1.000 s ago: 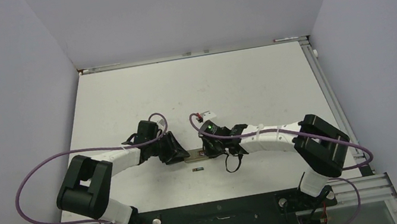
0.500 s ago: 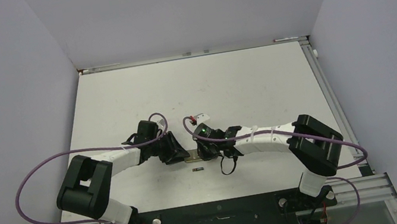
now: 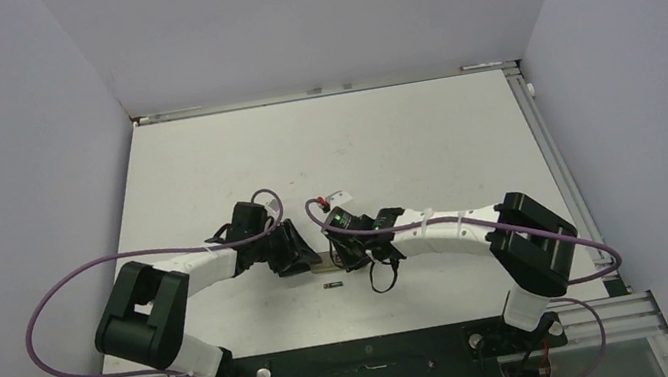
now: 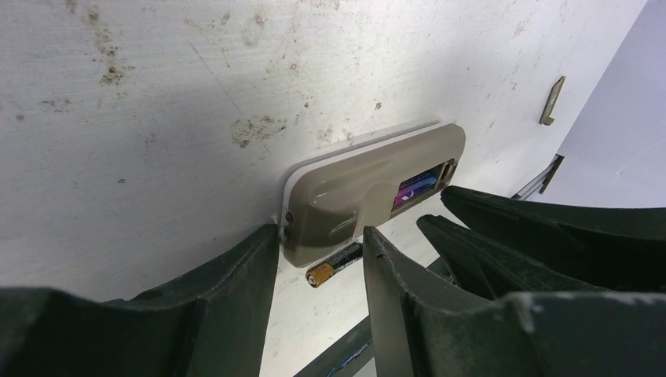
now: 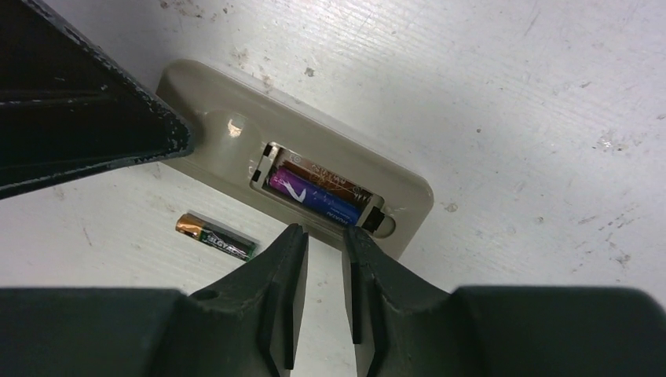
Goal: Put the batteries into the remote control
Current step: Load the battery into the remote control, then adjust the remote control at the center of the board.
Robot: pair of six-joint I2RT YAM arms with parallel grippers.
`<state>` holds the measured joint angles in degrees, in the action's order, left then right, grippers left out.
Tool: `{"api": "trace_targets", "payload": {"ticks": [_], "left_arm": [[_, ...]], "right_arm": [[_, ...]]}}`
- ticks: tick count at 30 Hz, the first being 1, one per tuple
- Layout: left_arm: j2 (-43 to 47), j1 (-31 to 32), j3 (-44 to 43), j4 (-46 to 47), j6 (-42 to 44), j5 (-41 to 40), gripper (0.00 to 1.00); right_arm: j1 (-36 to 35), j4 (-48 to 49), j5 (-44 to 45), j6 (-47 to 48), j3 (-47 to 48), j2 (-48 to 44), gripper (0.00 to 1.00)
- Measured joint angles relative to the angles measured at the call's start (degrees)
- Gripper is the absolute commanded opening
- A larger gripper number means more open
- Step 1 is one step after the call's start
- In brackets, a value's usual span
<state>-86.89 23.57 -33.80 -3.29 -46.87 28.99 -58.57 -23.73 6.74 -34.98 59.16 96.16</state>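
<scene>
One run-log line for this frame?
remote control: back up, recess open | purple battery: in recess | loose battery: on table beside it | left pincer: open | right pincer: nearly shut, empty

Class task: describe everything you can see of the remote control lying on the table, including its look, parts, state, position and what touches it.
The slim beige-grey plastic remote control lies face down and flat on the scuffed white table. Its rectangular battery recess is open, with one purple-blue battery seated in the near slot and a copper-coloured shape behind it. A loose green-labelled battery lies on the table close beside its long edge. The left gripper straddles one end; whether its jaws press the casing cannot be told.
</scene>
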Motion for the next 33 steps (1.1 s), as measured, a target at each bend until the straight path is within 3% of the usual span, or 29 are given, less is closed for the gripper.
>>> {"api": "trace_targets", "payload": {"ticks": [13,18,24,31,33], "left_arm": [[3.02,0.68,-0.11,-4.26,1.07,-2.19,0.49],[4.61,2.27,-0.11,-5.95,0.96,-2.67,0.50],[5.25,6.12,-0.09,-6.29,-0.48,-3.30,0.50],[4.94,7.10,-0.11,-6.21,-1.01,-4.74,0.49],[4.15,7.08,-0.11,-5.99,-1.14,-4.94,0.49]], "right_arm": [[3.28,-2.60,0.55,3.80,0.02,-3.21,0.39],[5.44,-2.51,0.31,5.64,0.11,-3.41,0.40],[9.22,-1.75,-0.50,7.34,0.11,-3.41,0.33],[12.92,0.79,-1.90,8.68,0.13,-2.51,0.10],[13.68,1.22,-2.40,8.92,0.15,-1.49,0.09]]}}
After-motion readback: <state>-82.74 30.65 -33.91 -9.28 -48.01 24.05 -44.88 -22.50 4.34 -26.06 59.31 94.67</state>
